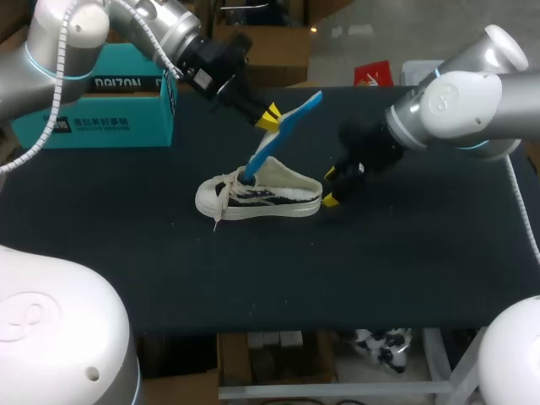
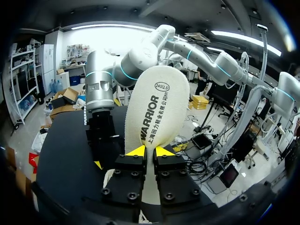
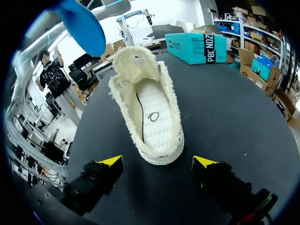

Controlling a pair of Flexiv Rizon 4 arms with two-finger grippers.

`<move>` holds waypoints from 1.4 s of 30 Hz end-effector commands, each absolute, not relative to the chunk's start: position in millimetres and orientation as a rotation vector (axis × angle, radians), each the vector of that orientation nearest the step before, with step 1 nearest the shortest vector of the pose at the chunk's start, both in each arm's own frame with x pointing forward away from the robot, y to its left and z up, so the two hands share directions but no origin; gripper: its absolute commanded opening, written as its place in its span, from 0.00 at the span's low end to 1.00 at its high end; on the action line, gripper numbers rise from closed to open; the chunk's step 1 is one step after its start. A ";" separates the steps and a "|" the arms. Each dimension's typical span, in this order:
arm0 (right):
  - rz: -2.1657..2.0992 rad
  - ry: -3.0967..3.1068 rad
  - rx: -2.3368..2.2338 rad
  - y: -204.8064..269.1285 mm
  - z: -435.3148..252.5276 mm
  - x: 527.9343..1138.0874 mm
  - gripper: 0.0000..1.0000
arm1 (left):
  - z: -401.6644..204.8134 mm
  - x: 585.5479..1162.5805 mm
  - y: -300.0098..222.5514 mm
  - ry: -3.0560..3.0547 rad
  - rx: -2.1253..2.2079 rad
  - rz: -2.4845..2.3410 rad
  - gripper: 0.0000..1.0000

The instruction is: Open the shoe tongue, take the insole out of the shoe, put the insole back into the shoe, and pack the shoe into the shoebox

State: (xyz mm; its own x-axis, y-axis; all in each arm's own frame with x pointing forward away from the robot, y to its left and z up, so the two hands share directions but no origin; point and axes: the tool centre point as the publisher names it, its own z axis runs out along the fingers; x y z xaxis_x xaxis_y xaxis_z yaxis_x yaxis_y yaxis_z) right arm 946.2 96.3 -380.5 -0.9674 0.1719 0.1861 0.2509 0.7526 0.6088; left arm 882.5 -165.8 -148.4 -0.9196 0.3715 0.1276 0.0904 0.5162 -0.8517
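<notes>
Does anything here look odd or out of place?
Only the insole: it slants in the air above the shoe, its lower tip clear of the opening, pinched by the left gripper. The shoe itself stands upright, and the right gripper is open behind its heel.
</notes>
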 end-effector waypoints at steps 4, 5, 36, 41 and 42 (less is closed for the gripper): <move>-0.706 -2.939 -0.284 119.0 -325.1 951.0 1.00 | -147.8 885.0 -112.1 -2.412 -0.381 1.396 0.00; -0.672 -2.944 -0.279 124.8 -321.9 953.4 1.00 | -148.6 884.0 -104.9 -2.412 -0.378 1.399 0.00; -0.064 -3.046 -0.317 211.5 -351.9 979.1 0.46 | -195.4 874.8 39.3 -2.603 0.091 1.340 0.00; -0.057 -3.048 -0.344 207.0 -358.7 980.5 0.00 | -198.6 876.7 38.5 -2.607 0.099 1.324 0.00; -0.057 -3.048 -0.345 206.9 -359.0 980.4 0.00 | -199.1 877.0 38.1 -2.607 0.100 1.322 0.00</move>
